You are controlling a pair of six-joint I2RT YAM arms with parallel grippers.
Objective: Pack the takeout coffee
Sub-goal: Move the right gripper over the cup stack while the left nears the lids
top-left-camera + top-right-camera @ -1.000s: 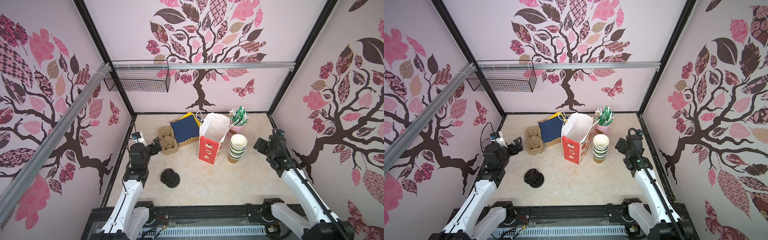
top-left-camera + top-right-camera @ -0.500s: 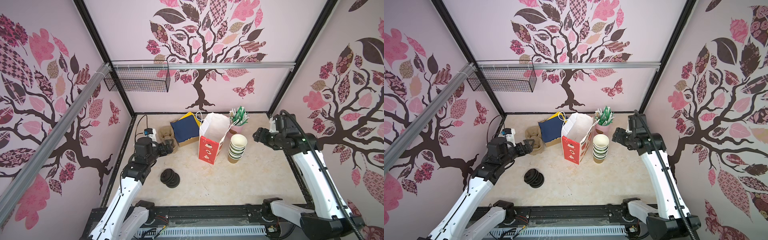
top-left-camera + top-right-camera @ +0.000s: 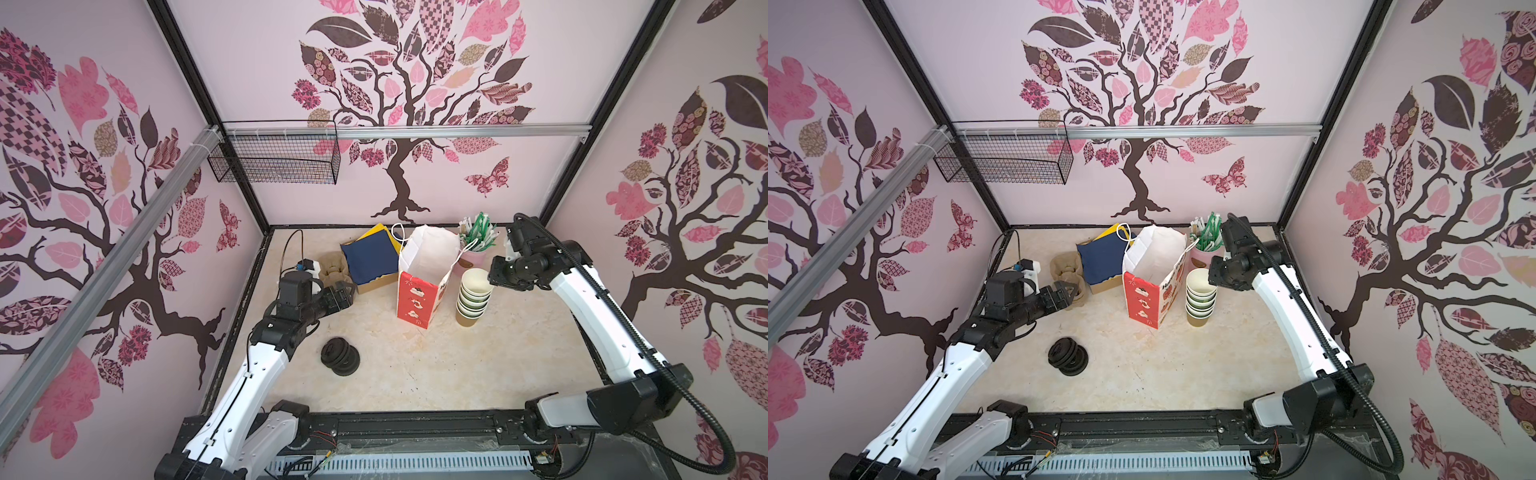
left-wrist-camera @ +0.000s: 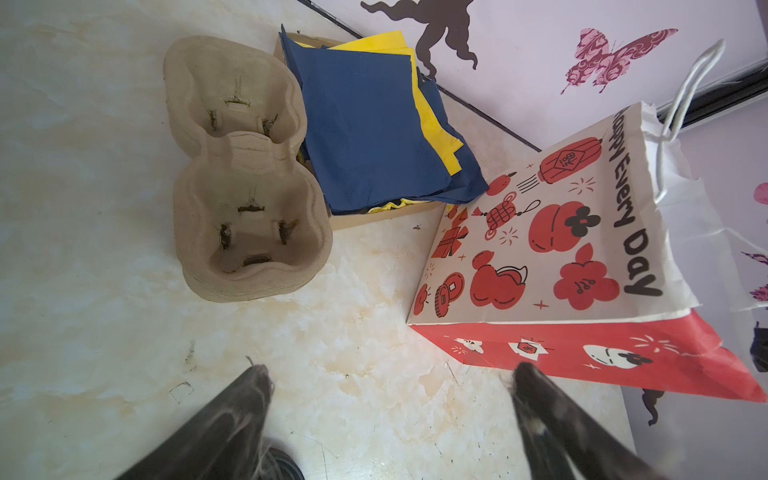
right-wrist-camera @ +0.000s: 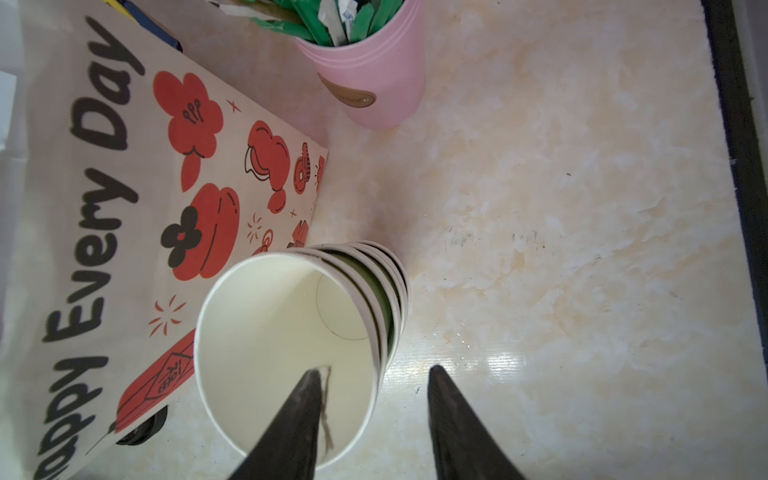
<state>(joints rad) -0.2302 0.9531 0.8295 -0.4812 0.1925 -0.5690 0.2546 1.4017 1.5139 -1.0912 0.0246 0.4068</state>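
Observation:
No takeout coffee shows in any view. My right gripper (image 5: pixel 377 369) (image 3: pixel 492 278) is open and straddles the rim of the top cup in a stack of lidless cups (image 5: pixel 291 332) (image 3: pixel 471 299). One finger is inside the cup and the other outside, and neither presses on the rim. A red and white paper bag (image 3: pixel 419 291) (image 4: pixel 561 249) stands open just left of the stack. My left gripper (image 4: pixel 391 367) (image 3: pixel 347 291) is wide open and empty over bare table, between the pulp cup carriers (image 4: pixel 245 187) and the bag.
A pile of black lids (image 3: pixel 340 360) lies on the table in front of the left arm. A box of blue and yellow napkins (image 3: pixel 370 257) sits to the right of the carriers. A pink cup of stirrers (image 5: pixel 370 70) stands behind the cup stack. A wire basket (image 3: pixel 274 162) hangs on the rail.
Both arms have reached forward from the sides. The right gripper came to the cup stack and narrowed its jaws around the top rim. The left gripper moved towards the carriers and stayed wide open.

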